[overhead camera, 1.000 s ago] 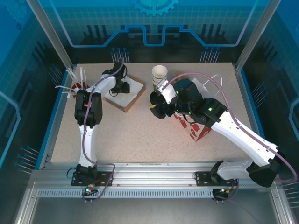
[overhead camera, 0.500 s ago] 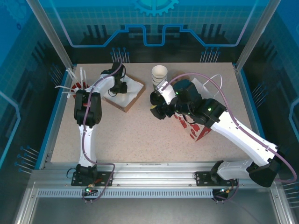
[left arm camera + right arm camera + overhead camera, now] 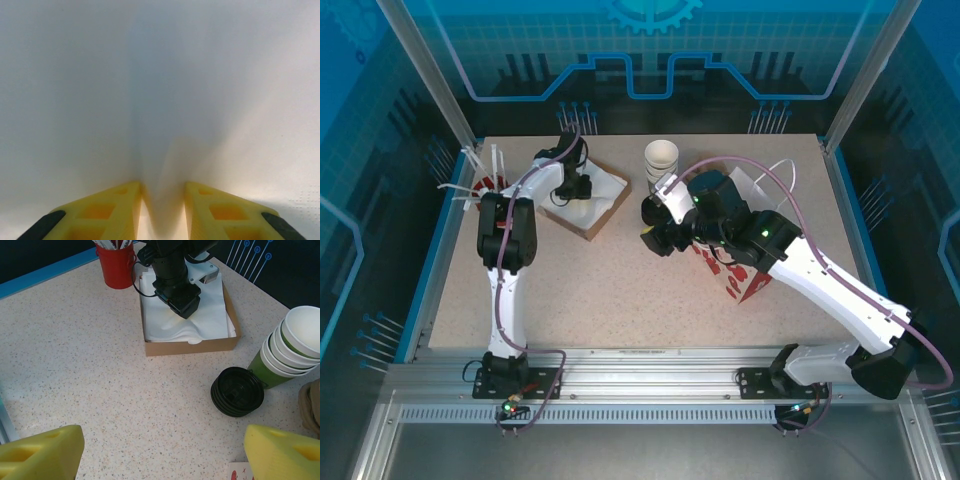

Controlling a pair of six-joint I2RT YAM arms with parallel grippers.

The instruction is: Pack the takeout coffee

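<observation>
The takeout coffee is hidden or out of view. My left gripper reaches down into a shallow cardboard box of white napkins. In the left wrist view its yellow fingers are still part open around a raised fold of white napkin. My right gripper hangs open over bare tabletop at the table's middle, with nothing between its fingers. A stack of black lids lies just ahead and to the right of it, beside a leaning stack of lidless green cups.
The cup stack stands at the back centre. A red holder of white sticks is at the far left. A red-and-white gift bag lies under my right arm. Bare speckled table spreads towards the near edge.
My left gripper's jaws are closing around the napkin fold inside the box. The right arm has barely moved.
</observation>
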